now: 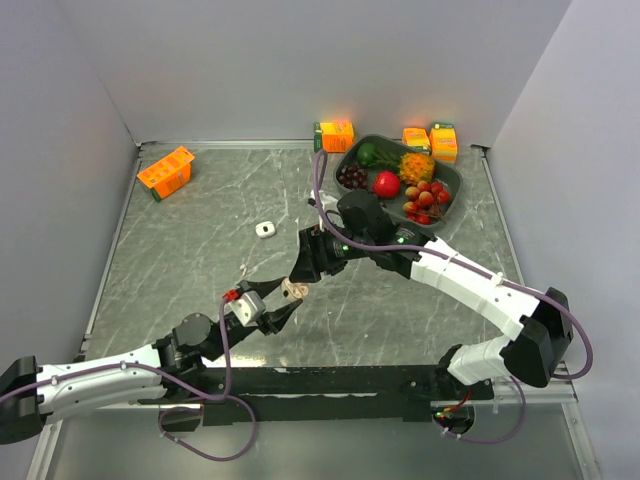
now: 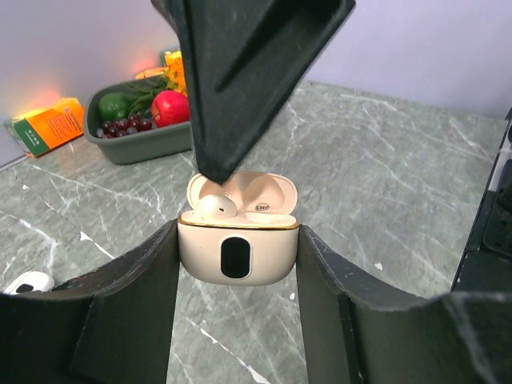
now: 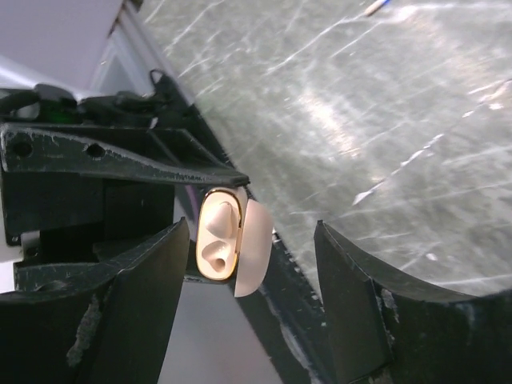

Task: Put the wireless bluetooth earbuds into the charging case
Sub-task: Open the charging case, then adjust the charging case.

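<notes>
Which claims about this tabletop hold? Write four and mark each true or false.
1. The left gripper clamps the beige rounded plastic charging case. True.
2. That case's lid is shut. False: it stands open, with one tiny beige earbud seated inside.
3. The right gripper grips a white earbud. False: its jaws stand open and empty above the case.
4. A small white rounded case lies on the grey marbled table, apart from both grippers. True.

Top view: I look down from high behind, over the whole worktop [image 1: 200,230]. The 2 wrist views sit close, facing each other, sharing the beige case [image 2: 238,240].
</notes>
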